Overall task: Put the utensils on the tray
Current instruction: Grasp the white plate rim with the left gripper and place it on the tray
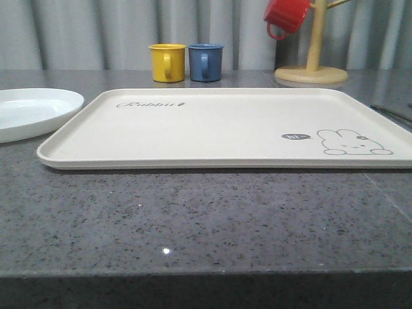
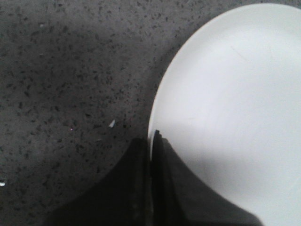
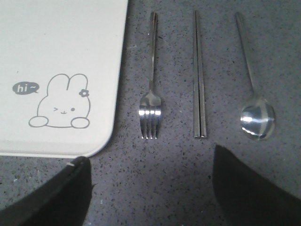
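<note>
The cream tray [image 1: 219, 122] with the rabbit drawing lies bare in the middle of the counter. Beside its rabbit corner [image 3: 61, 47], on the grey stone, a silver fork [image 3: 151, 101], a slim straight silver piece [image 3: 199, 84] and a silver spoon [image 3: 256, 117] lie side by side, parallel. My right gripper [image 3: 150, 188] hovers open just short of the fork's tines, with nothing between its fingers. The white plate [image 1: 26, 112] rests left of the tray. My left gripper [image 2: 151, 141] is shut on the plate's rim [image 2: 235, 103], one finger over the plate, the other over the counter.
A yellow mug [image 1: 167, 62] and a blue mug [image 1: 205, 62] stand behind the tray. A red mug [image 1: 287, 16] hangs on a wooden mug tree [image 1: 312, 67] at the back right. The speckled counter's front edge [image 1: 206, 273] runs close to the camera.
</note>
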